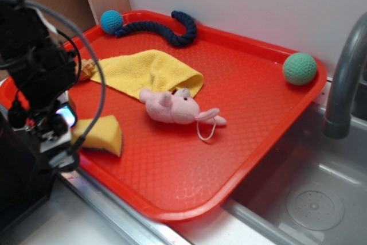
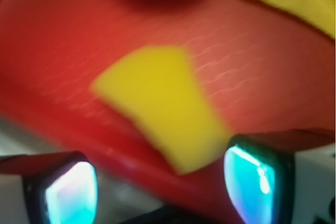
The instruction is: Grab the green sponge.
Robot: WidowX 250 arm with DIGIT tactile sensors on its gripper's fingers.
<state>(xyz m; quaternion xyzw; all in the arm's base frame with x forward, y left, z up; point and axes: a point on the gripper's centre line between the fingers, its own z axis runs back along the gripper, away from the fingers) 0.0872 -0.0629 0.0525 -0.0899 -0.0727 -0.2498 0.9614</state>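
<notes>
The green sponge (image 1: 102, 135) is a yellow wedge with a thin dark layer underneath, lying at the left front edge of the red tray (image 1: 189, 164). In the wrist view the green sponge (image 2: 160, 103) fills the middle, blurred, pointing toward the gap between the fingers. My gripper (image 1: 57, 142) hangs just left of it, over the tray's rim. The gripper (image 2: 160, 192) is open, its glowing pads (image 2: 249, 184) wide apart with nothing between them, and the sponge lies just ahead of them.
A pink plush pig (image 1: 175, 107) lies mid-tray beside a yellow cloth (image 1: 152, 72). At the back are a dark blue rope (image 1: 166, 27) and a teal ball (image 1: 111, 21); a mint knitted ball (image 1: 299, 68) sits far right. A sink (image 1: 312, 199) and faucet (image 1: 344, 78) border the tray.
</notes>
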